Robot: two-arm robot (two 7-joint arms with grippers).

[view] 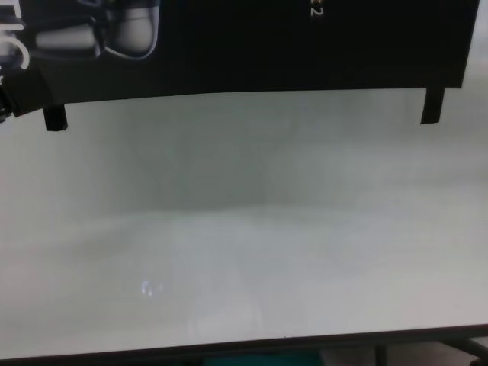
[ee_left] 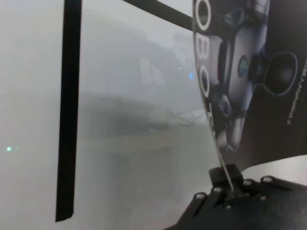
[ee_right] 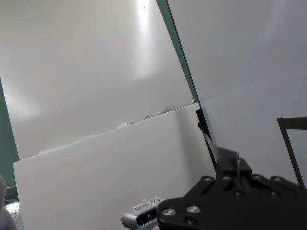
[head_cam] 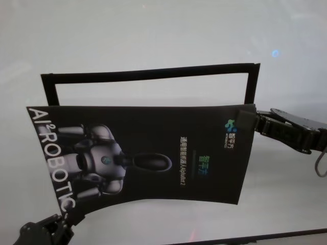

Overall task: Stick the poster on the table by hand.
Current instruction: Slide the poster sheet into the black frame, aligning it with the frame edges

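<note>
The table (head_cam: 153, 35) spreads white under everything, its thin dark front edge showing in the chest view below both sets of fingers. On it lies a frame of narrow black strips (head_cam: 153, 73), three-sided as far as can be seen: a long bar just beyond the right gripper's fingertips and a short leg at each end.

The poster (head_cam: 148, 153) is held up off the table between the two grippers, its printed face towards the head camera, sagging a little in the middle. It covers the near part of the frame; the far bar shows above its top edge. The robot figure and the letters "ROBOTIC" lie at the end nearest the left fingers, the logo and small text at the end nearest the right fingers.

The right gripper (head_cam: 244, 119) has its fingers pinched narrow on the poster's upper corner, the sheet's thin edge clamped between them in the right wrist view. The left gripper (head_cam: 65, 219) pinches the opposite lower corner, beside the "C", its fingers (ee_left: 225, 178) closed on the sheet's edge.
</note>
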